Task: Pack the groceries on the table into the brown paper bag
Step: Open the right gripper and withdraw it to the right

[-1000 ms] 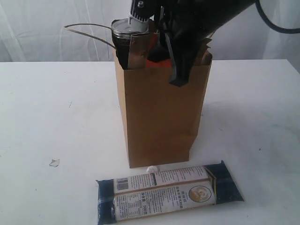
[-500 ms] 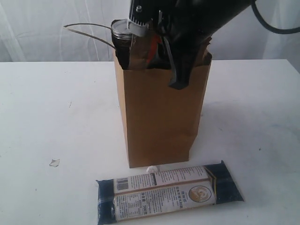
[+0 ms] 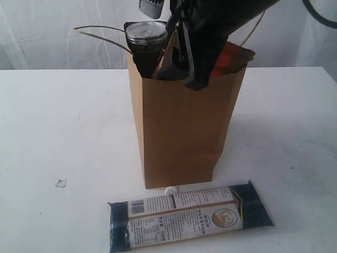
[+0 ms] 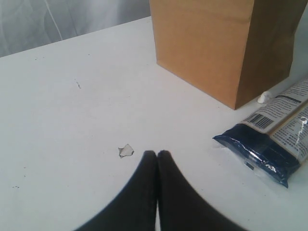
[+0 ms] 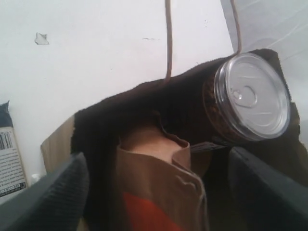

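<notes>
The brown paper bag point(image 3: 181, 132) stands upright on the table point(image 3: 63, 121). A dark silver-lidded can point(image 3: 146, 39) pokes out of its mouth at the back left corner and shows again in the right wrist view point(image 5: 252, 96). The brown pouch with orange label point(image 5: 154, 192) stands inside the bag, and its top leans out at the right point(image 3: 231, 55). My right gripper point(image 3: 184, 58) hangs over the bag's mouth, open, its fingers point(image 5: 62, 192) wide on either side of the pouch and off it. The long navy-tan packet point(image 3: 189, 215) lies flat in front of the bag. My left gripper point(image 4: 157, 154) is shut and empty, low over the table.
A tiny clear wrapper scrap point(image 3: 61, 183) lies left of the bag, just off my left fingertips point(image 4: 126, 150). A small white bit point(image 3: 170, 190) sits at the bag's foot. The bag's string handles point(image 3: 100, 34) stick out, one to the left and one up at the right behind my gripper.
My right gripper's jaws have spread and let go of the brown pouch, which now leans toward the bag's right side. The gripper has lifted slightly. The left gripper has not moved.
</notes>
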You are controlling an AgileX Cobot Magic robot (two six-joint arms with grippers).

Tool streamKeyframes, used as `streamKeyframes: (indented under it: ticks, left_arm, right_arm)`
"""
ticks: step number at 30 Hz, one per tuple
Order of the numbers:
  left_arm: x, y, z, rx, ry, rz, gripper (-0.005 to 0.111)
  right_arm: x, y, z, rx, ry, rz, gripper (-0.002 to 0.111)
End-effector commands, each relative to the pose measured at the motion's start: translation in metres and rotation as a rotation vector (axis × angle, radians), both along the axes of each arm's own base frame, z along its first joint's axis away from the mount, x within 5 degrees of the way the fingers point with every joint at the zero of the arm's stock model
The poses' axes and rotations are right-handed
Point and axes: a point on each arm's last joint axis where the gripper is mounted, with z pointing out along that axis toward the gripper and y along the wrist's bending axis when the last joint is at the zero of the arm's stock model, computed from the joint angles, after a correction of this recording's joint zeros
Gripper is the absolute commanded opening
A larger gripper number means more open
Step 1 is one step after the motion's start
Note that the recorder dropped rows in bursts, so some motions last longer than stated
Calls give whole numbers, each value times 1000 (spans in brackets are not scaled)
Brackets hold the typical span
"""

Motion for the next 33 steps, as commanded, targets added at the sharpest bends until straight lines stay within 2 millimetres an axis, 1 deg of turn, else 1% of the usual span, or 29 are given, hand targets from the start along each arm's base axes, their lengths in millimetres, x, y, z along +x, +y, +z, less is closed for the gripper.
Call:
streamKeyframes:
  ticks: [1, 4, 10, 17, 21, 29, 33]
  left_arm:
    - [0, 0, -1, -4, 7, 1, 0]
    - [0, 0, -1, -4, 7, 1, 0]
    - [0, 0, -1, -4, 7, 1, 0]
    - [0, 0, -1, -4, 7, 1, 0]
    - [0, 0, -1, -4, 7, 1, 0]
    - [0, 0, -1, -4, 7, 1, 0]
    - [0, 0, -1, -4, 7, 1, 0]
  right_arm:
    - [-6, -3, 8, 26, -5, -11, 71]
    - [-12, -7, 16, 54, -9, -37, 70]
    - [-28, -23, 38, 85, -49, -103, 70]
    - [-52, -41, 56, 108, -27, -154, 70]
    - [-68, -55, 64, 87, -21, -182, 70]
    - [-110, -90, 78, 18, 30, -266, 70]
    - [-121, -103, 83, 22, -14, -308, 70]
